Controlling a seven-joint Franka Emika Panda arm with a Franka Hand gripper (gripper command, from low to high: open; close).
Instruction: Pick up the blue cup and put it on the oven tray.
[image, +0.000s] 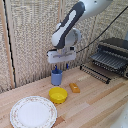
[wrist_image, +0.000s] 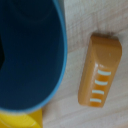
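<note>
The blue cup (image: 56, 77) stands upright on the wooden table, in front of the back wall. My gripper (image: 61, 67) hangs directly over it, fingertips at the cup's rim. The fingers are open, not closed on the rim. In the wrist view the cup's dark blue inside (wrist_image: 30, 50) fills the left part of the picture and no fingers show clearly. The oven tray (image: 96, 71), a dark rack of parallel bars, sticks out from the toaster oven (image: 114, 52) at the exterior view's right.
A yellow bowl (image: 58, 94) sits just in front of the cup, its edge also in the wrist view (wrist_image: 20, 120). A small orange block (image: 74, 87) (wrist_image: 100, 70) lies beside the cup. A round white patterned plate (image: 33, 111) is at the front left.
</note>
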